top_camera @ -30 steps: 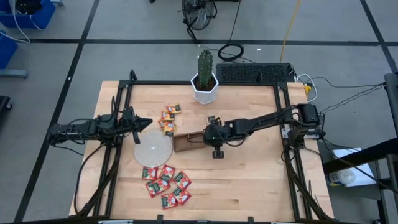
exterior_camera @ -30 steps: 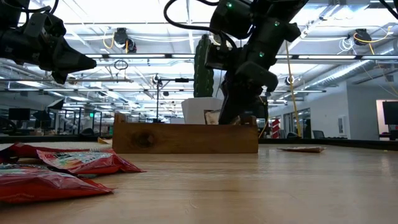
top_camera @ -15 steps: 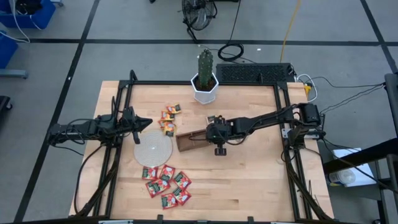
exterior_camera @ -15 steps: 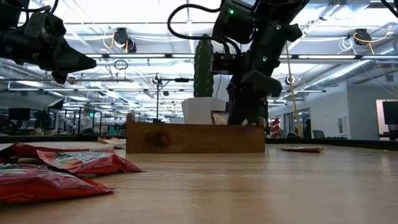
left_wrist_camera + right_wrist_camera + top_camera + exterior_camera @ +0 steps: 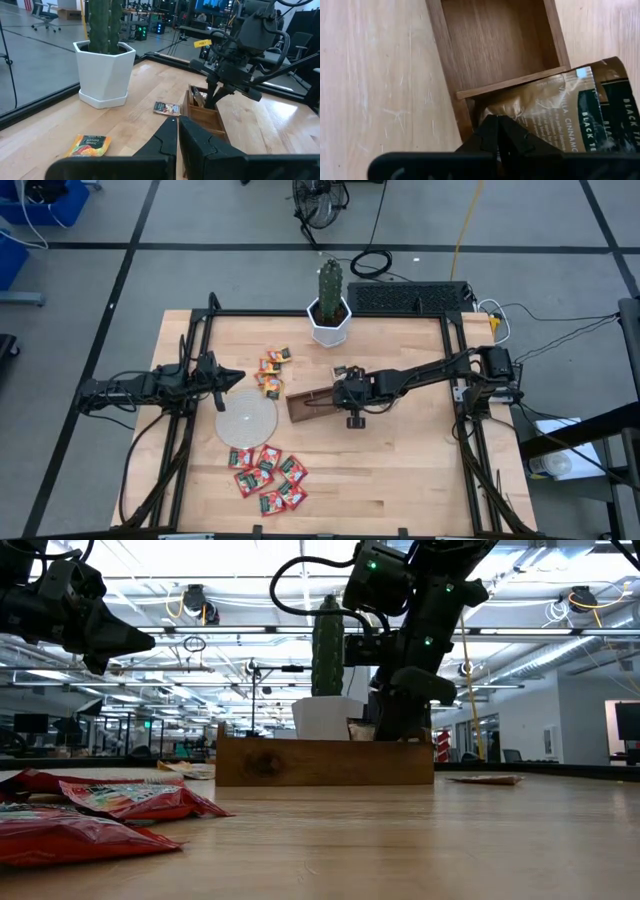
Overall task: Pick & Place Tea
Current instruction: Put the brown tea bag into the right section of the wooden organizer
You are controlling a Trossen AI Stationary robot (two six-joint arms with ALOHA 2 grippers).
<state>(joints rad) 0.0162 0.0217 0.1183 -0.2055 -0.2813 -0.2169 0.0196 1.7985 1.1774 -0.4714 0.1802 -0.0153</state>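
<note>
My right gripper is down in the right end of the long brown tray, shut on nothing, beside a whitish tea sachet with dark print. That sachet sticks up over the tray's rim. Red sachets lie near the front edge, and orange-yellow ones lie behind the tray. One more whitish sachet lies flat on the wood. My left gripper is shut and hovers left of the tray, above the pale disc's far edge. My right gripper is empty, coming from above and pointing down. The sachet lies slanted in the tray's end compartment, against the wooden divider.
A cactus in a white hexagonal pot stands at the table's far edge, behind the tray. A black keyboard lies beyond the frame. Bare wood stretches near and right of the tray.
My right gripper has moved a little toward the table's right edge. The tray has slid along the table the same way with it.
</note>
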